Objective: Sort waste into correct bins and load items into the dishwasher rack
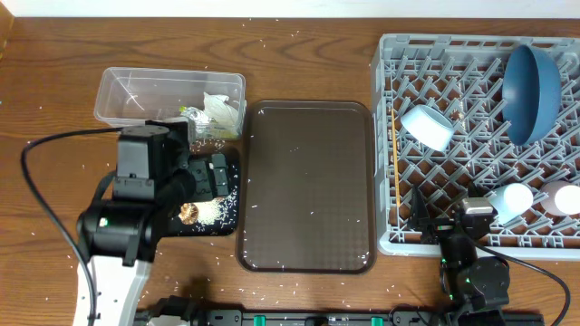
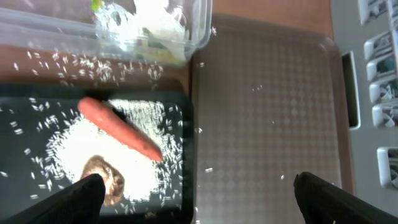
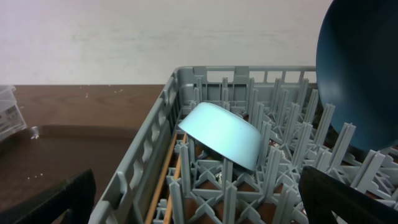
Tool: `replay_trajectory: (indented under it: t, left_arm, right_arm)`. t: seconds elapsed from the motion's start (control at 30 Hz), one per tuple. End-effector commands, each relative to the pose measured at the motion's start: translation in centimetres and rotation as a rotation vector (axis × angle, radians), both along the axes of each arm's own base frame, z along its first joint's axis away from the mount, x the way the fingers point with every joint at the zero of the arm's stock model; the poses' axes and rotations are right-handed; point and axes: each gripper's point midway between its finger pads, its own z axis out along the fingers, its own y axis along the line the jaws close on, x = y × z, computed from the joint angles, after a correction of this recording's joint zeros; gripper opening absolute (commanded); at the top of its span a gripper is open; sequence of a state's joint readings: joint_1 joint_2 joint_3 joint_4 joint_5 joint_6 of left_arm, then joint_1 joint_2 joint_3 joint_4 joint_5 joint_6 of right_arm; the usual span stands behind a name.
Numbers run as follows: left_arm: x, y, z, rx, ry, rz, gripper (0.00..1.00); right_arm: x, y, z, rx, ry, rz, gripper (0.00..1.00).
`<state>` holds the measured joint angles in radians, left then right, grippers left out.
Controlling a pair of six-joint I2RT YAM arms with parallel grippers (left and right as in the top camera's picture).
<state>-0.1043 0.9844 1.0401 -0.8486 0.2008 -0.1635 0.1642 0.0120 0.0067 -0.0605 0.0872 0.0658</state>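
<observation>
Carrot lay in the black tray. Its long axis ran diagonal, thick end toward the clear tub, thin tip toward the brown serving tray side. It sat across a rice pile, brown lump just beside it.

Left gripper was spread wide, holding nothing. The carrot sat ahead of 1 finger, off the gripper's centre line and not between the fingers. The lump was right at that fingertip.

The tub held crumpled tissue, a yellow-green wrapper and loose rice. More grains were scattered on the table and the brown tray.

The rack held:
- dark-blue bowl, standing on edge at the back right
- white bowl, tipped over among the pegs
- chopsticks, long axis along the left wall
- pale cup and pinkish cup at the front right

Right gripper was also wide open and empty, at the rack's near edge, facing the bowl.
</observation>
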Motion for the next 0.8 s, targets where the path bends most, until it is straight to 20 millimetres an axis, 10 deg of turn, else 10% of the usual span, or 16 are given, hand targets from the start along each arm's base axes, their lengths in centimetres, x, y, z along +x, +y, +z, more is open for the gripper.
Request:
replay_trajectory:
  t: [0.0, 0.3, 0.77]
  left_arm:
    - [0.3, 0.6, 1.5, 0.045, -0.119, -0.013, 0.98]
    - [-1.1, 1.2, 6.4, 0.184, -0.550, -0.111, 0.98]
    - [-5.0, 2.5, 2.2, 0.206, -0.773, -0.052, 0.98]
  right_arm:
    - [0.0, -0.5, -0.1, -0.012, 0.000, -0.023, 0.99]
    - [0.0, -0.5, -0.1, -0.012, 0.000, -0.023, 0.99]
    - [0.0, -0.5, -0.1, -0.012, 0.000, -0.023, 0.99]
